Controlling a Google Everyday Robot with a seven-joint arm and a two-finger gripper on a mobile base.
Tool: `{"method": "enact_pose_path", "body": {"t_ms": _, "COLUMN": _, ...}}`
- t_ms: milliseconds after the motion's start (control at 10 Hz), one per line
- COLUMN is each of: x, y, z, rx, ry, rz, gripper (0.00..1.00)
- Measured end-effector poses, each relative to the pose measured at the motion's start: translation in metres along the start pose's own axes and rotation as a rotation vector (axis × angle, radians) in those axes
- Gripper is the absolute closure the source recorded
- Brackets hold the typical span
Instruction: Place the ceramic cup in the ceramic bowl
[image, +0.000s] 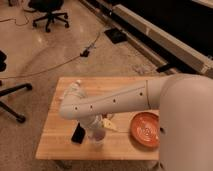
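Now, the hand (94, 127) hangs directly over the ceramic cup (97, 141) near the front edge of the desk (54, 146), its grip impossible to tell; the ceramic bowl (146, 131) sits apart to the cup's right in view, 1 sideways carry away.

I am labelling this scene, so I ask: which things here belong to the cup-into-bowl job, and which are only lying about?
Belong to the job: ceramic cup, near the front edge of the table; ceramic bowl, orange, same table; claw, low over the cup.

Only lying about: white bottle; flat black object beside the cup; office chair on the floor.
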Motion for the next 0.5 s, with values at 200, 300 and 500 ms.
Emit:
{"method": "enact_pose_path", "body": {"t_ms": 200, "x": 0.0008, "y": -0.0029, "z": 0.0001, "rx": 0.001, "ry": -0.001, "rz": -0.003, "gripper": 0.20}}
{"method": "enact_pose_path", "body": {"t_ms": 300, "x": 0.0005, "y": -0.0040, "z": 0.0011, "rx": 0.000, "ry": -0.002, "rz": -0.006, "gripper": 0.20}}
{"method": "enact_pose_path", "body": {"t_ms": 500, "x": 0.0020, "y": -0.0053, "z": 0.0032, "rx": 0.000, "ry": 0.000, "rz": -0.008, "gripper": 0.21}}
